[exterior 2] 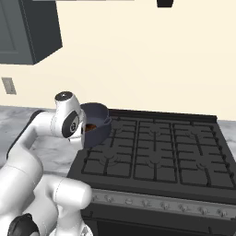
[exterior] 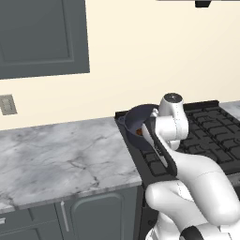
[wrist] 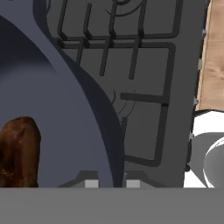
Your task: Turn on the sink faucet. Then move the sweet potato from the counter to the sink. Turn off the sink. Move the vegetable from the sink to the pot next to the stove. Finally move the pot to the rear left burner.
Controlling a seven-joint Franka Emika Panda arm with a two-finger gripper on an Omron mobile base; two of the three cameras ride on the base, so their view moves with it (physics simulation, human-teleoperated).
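A dark blue-grey pot (exterior: 137,118) hangs tilted over the left side of the black stove (exterior: 208,129), near its rear left burner (exterior 2: 120,124). Inside the pot (exterior 2: 97,120) lies the brown sweet potato (exterior 2: 91,126). In the hand view my gripper (wrist: 112,183) is shut on the pot's rim, one fingertip (wrist: 91,183) inside the wall and the other outside. The pot (wrist: 57,105) curves away to the left there, with the sweet potato (wrist: 19,151) on its bottom and the stove grates (wrist: 131,57) below. The white wrist covers the grip in both base views.
A grey marble counter (exterior: 61,154) runs left of the stove, with dark cabinets below it and a wall cabinet (exterior: 42,37) above. A wall outlet (exterior: 7,104) sits at the far left. The stove's knobs (exterior 2: 161,205) line its front edge.
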